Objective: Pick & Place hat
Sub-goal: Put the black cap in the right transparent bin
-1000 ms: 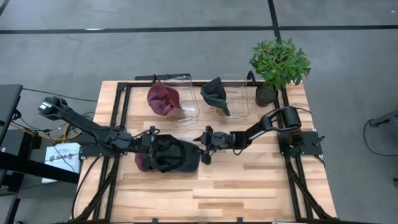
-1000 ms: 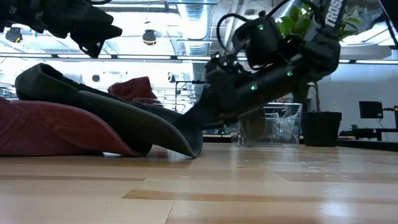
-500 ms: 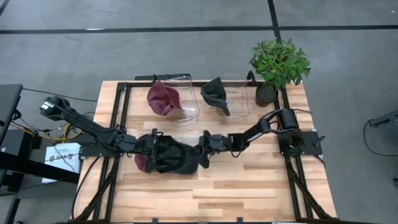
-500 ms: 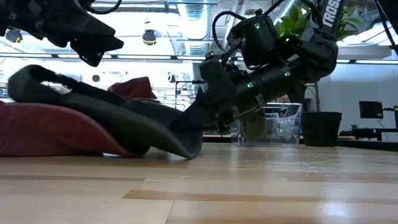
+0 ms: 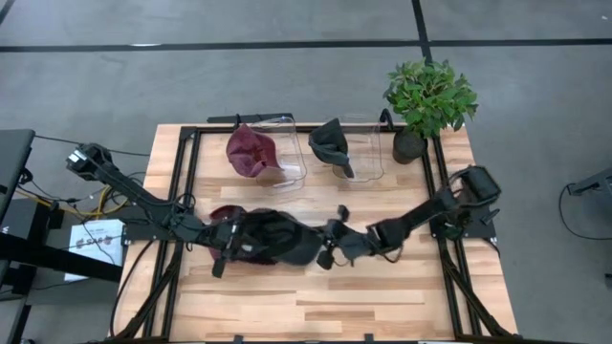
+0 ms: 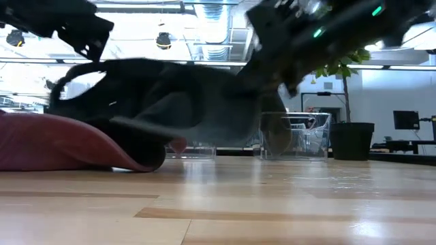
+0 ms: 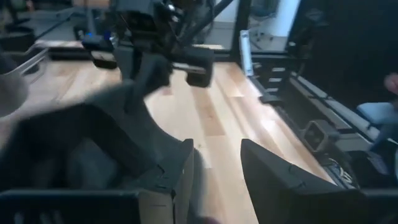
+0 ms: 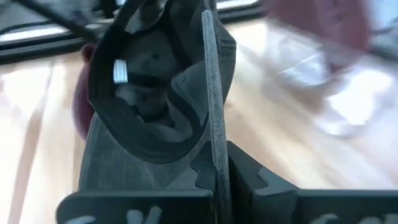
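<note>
Here, the dark grey cap lay lifted at mid-table, its soft fabric crown sagging and its stiff, flat brim edge-on in the right wrist view. That view showed the hollow inside facing the camera, with a sweatband and a small white label. Seen from above, the cap's long axis ran across the table from left to right, brim end toward the right arm. The right gripper was closed, its fingers pinching the brim between them. A maroon cap lay under and partly behind the grey one, resting on the wooden tabletop. The left gripper sat at the grey cap's left end with its fingers parted about a third of the way; whether they gripped the fabric could not be told. Farther back stood two clear plastic bins, one holding another maroon cap, the other another dark one, beside a potted plant.
</note>
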`<control>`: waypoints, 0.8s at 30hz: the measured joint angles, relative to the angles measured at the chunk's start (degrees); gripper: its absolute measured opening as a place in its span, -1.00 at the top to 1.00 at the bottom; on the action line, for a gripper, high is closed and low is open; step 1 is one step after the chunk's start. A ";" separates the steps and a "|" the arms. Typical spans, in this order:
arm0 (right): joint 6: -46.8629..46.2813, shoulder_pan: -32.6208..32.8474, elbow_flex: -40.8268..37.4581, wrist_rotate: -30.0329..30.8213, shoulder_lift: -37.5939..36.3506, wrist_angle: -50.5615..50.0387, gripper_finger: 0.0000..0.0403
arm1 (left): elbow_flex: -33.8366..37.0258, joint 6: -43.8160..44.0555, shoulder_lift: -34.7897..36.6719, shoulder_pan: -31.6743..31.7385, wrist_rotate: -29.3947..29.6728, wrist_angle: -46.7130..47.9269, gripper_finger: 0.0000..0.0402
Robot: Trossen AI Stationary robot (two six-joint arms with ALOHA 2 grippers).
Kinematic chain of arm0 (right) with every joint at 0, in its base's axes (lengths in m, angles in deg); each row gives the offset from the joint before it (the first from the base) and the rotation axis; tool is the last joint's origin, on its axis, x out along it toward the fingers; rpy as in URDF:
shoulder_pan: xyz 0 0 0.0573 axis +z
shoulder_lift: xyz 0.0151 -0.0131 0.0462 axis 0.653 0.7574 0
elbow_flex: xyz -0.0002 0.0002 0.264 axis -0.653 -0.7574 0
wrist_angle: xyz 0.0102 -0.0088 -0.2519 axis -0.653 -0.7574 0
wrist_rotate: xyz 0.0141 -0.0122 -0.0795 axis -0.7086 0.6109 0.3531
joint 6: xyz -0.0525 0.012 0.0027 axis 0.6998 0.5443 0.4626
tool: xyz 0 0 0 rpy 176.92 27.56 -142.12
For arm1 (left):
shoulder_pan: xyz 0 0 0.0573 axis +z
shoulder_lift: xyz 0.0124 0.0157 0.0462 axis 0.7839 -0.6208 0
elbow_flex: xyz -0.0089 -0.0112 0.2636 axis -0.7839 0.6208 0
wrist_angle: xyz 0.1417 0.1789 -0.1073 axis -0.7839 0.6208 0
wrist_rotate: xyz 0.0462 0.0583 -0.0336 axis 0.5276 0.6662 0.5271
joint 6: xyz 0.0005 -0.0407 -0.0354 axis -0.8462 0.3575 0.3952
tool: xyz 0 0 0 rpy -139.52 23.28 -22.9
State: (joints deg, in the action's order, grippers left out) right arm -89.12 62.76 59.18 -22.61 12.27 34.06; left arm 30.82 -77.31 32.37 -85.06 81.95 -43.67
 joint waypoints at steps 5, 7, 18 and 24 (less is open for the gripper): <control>-4.49 7.44 0.00 13.72 -7.01 -10.26 0.99 | 0.00 -1.37 0.02 -2.33 0.00 -1.40 0.35; -6.79 10.58 0.00 18.43 -9.28 -13.72 0.99 | 0.00 -1.70 0.02 -2.55 0.00 -1.60 0.35; -7.12 29.29 0.00 46.68 -16.71 -16.96 0.99 | 0.00 -3.99 0.02 -2.50 0.02 -2.25 0.35; -0.40 34.06 0.00 39.39 -19.82 -10.42 1.00 | 0.00 -4.04 0.02 -2.48 0.06 -2.78 0.35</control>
State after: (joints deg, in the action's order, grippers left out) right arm -89.52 96.82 59.18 16.78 -7.55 23.63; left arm 30.82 -81.35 32.39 -87.54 82.01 -46.45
